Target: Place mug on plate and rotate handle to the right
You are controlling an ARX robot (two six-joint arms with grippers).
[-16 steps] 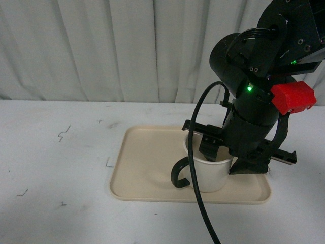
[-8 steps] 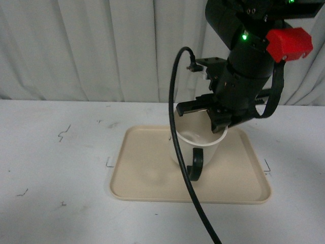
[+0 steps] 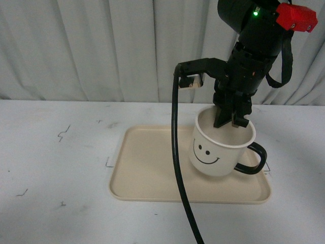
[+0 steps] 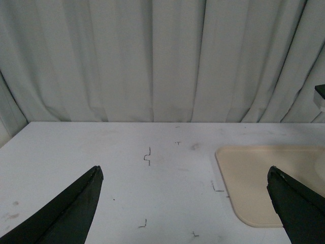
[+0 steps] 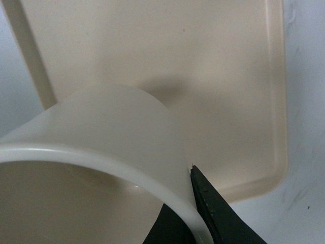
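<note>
— Right pincer (image 3: 229, 122), is it holding something?
— Yes. It is closed on the rim of the cream-white cylindrical mug (image 3: 218, 152), with one finger inside the wall and one outside, on the far side. I think it grips the rim because this leaves the body free to turn.
— Where is the mug?
— Over the right part of the flat rectangular beige plastic plate (image 3: 147, 175), tilted toward the camera. Whether its bottom touches the plate, I cannot tell. The glossy black C-shaped handle (image 3: 253, 161) points to the right, so in my judgement only setting it flat and letting go is left.
— And the other arm?
— The left pincer (image 4: 184, 169) is wide open and empty above the white table (image 3: 51, 168), well apart from the mug, probably to stay out of the way.
— Any writing to read?
— No brand and no letters. Only a black smiley face (image 3: 205, 152) on the mug, facing the camera.
</note>
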